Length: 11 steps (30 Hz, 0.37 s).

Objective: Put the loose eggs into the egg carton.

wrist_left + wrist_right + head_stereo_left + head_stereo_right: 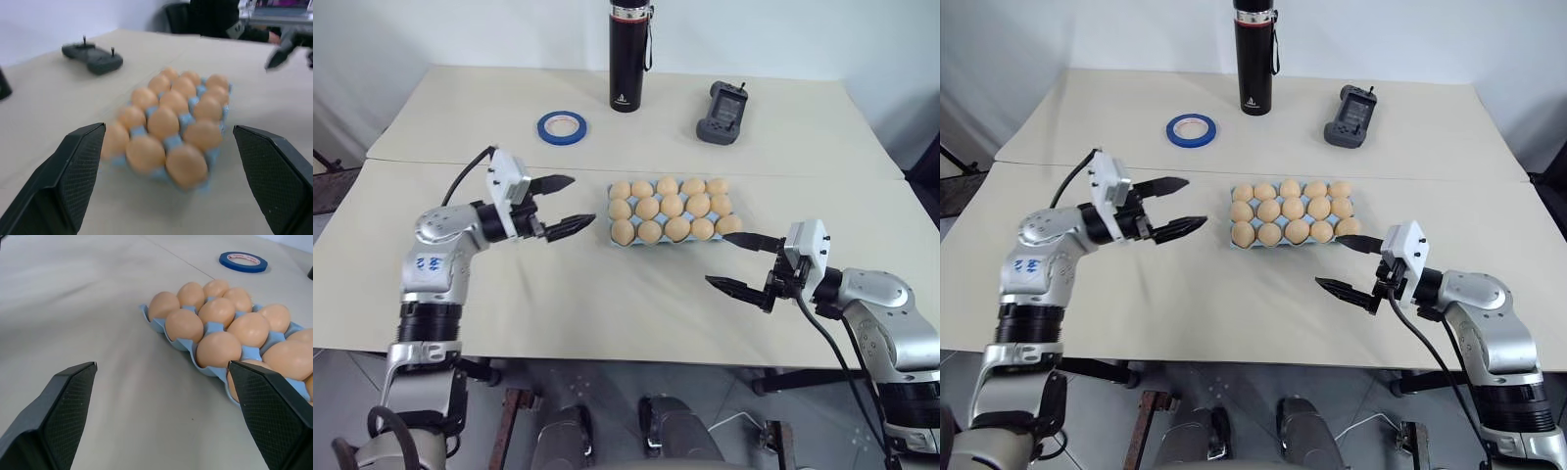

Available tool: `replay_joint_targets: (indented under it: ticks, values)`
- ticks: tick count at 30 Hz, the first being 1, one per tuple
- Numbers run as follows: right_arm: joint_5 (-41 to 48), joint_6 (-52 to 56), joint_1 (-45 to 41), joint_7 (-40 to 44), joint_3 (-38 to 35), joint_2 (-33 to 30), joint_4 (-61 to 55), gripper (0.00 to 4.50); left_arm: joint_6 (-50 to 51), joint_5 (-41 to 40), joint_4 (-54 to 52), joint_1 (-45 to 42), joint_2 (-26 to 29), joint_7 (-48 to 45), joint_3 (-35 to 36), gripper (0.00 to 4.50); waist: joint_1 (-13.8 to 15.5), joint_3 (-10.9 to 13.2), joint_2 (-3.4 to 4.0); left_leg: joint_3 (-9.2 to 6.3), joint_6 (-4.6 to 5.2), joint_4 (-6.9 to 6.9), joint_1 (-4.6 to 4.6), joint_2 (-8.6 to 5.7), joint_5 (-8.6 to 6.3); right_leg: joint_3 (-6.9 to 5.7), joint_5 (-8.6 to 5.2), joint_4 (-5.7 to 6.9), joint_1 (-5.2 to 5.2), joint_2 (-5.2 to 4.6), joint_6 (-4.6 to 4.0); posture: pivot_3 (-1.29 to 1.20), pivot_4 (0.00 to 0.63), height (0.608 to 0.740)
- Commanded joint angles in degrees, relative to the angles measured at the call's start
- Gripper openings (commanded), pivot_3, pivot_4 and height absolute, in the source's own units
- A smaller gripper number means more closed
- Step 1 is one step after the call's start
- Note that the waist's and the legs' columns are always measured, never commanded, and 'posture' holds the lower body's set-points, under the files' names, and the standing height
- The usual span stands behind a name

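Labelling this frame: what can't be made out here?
- Carton cups: eggs cover them in every view, so no cup count.
- Carton's far end: cut off by the right wrist view's edge.
- Near eggs: blurred in the left wrist view.
- Controller screen: too small.
- Bottle top: cut off by the head views' edge.

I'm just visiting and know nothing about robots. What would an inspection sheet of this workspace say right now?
Surface: beige table, a seam running across it.
Job's things: light blue egg carton near the middle, its visible cups filled with tan eggs; loose eggs on the table: nothing seen.
Clutter: blue tape ring, black bottle, dark handheld controller, all at the far side.
Grippers: left gripper and right gripper both open and empty, either side of the carton.
Cables: black cables along both arms.
Surroundings: pale wall behind.
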Motion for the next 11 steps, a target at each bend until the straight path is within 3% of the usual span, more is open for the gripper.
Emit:
replay_joint_targets:
  ticks: [1, 5, 11]
  values:
    - [-0.8, -2.4, -2.5, 3.4, 0.3, -1.4, 3.3, 4.50, -1.4, -3.0, -4.3, 5.1, 3.0, -2.9, 3.4, 4.44, 0.0, 0.0, 0.00, 0.00, 0.01, -0.01, 0.02, 0.00, -0.01, 0.00, 0.00, -0.01, 0.01, -0.01, 0.00, 0.00, 0.150, 0.740]
    - [-1.9, -3.3, -6.4, 5.7, 1.7, -1.0, 7.8, 4.50, -0.8, -4.0, -5.7, 10.5, 6.5, -4.7, 4.7, 4.44, 0.0, 0.0, 0.01, -0.02, 0.08, -0.05, 0.00, 0.01, -0.05, -0.02, -0.01, -0.04, -0.01, -0.04, -0.04, 0.00, 0.150, 0.740]
    - [-3.0, -4.4, -9.5, 7.2, 2.9, -0.4, 11.1, 4.50, -2.5, -3.5, -5.4, 12.0, 8.4, -5.5, 4.4, 4.44, 0.2, 0.0, 0.02, -0.09, 0.20, -0.12, -0.02, 0.00, -0.12, -0.07, -0.03, -0.10, -0.02, -0.10, -0.10, 0.00, 0.150, 0.740]
